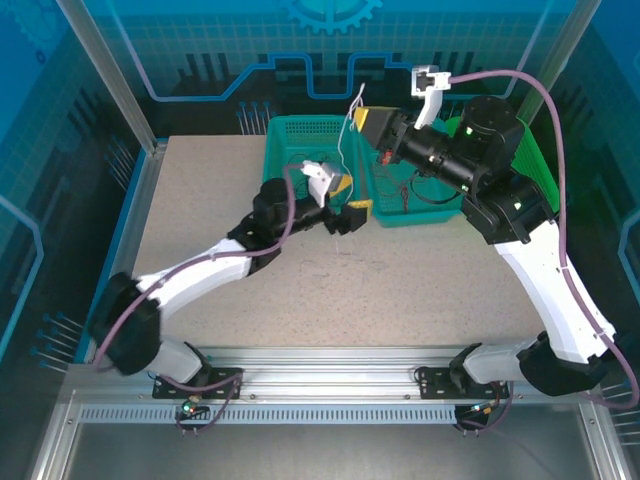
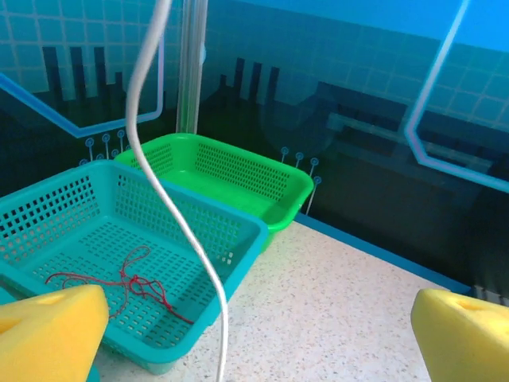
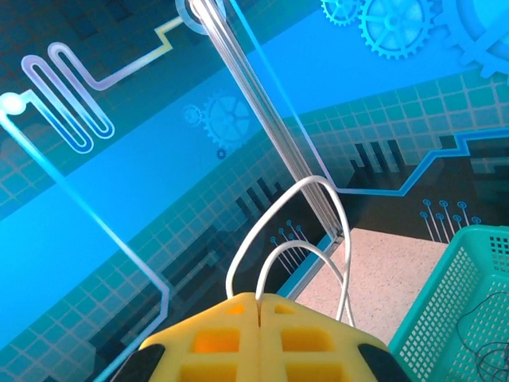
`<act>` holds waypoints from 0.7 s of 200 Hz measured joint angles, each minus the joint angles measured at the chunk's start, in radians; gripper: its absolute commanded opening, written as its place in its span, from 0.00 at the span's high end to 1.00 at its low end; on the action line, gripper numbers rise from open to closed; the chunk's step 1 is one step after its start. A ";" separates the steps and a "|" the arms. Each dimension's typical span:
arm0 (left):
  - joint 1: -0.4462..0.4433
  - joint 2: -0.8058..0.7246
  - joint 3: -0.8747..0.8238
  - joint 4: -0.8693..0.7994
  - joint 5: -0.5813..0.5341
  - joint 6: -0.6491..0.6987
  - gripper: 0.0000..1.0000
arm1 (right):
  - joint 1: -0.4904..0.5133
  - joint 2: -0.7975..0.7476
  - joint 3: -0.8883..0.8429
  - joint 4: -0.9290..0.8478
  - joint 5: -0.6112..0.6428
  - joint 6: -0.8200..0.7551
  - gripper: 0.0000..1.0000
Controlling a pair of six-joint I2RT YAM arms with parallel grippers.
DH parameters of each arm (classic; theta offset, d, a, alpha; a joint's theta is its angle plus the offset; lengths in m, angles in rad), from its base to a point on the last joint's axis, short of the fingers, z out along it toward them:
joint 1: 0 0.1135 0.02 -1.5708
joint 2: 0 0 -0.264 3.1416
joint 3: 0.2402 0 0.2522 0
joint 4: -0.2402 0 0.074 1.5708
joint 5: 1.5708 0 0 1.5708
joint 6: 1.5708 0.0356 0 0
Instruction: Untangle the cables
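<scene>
Pinching a white cable (image 3: 318, 199) in the clenched right end effector (image 1: 362, 118) at the far side, left end effector (image 1: 350, 197) released below by the hanging strand, red cable (image 2: 131, 282) inside a teal basket (image 2: 238, 219).

The white-and-black left arm (image 1: 200, 275) reaches toward 1 o'clock, its yellow-padded left gripper (image 1: 350, 195) well above the table, jaws spread wide. The matching right arm (image 1: 540, 260) bends back toward 10 o'clock, raised. Its yellow-padded right gripper (image 1: 362, 120) has its 2 pads pressed together, pinching a thin white cable (image 3: 318, 187).

A robot lab cell — aluminium frame (image 1: 300, 385), blue printed circuit-pattern walls (image 1: 200, 40).
</scene>
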 measured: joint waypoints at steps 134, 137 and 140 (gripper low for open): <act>0.035 -0.124 0.023 -0.240 -0.045 -0.047 1.00 | -0.063 -0.703 -1.119 -0.237 0.402 0.107 0.64; 0.035 -0.123 0.025 -0.250 -0.043 -0.040 1.00 | -0.063 -0.705 -1.136 -0.248 0.395 0.102 0.60; 0.034 -0.122 0.027 -0.263 -0.037 -0.034 1.00 | -0.063 -0.708 -1.149 -0.259 0.391 0.099 0.57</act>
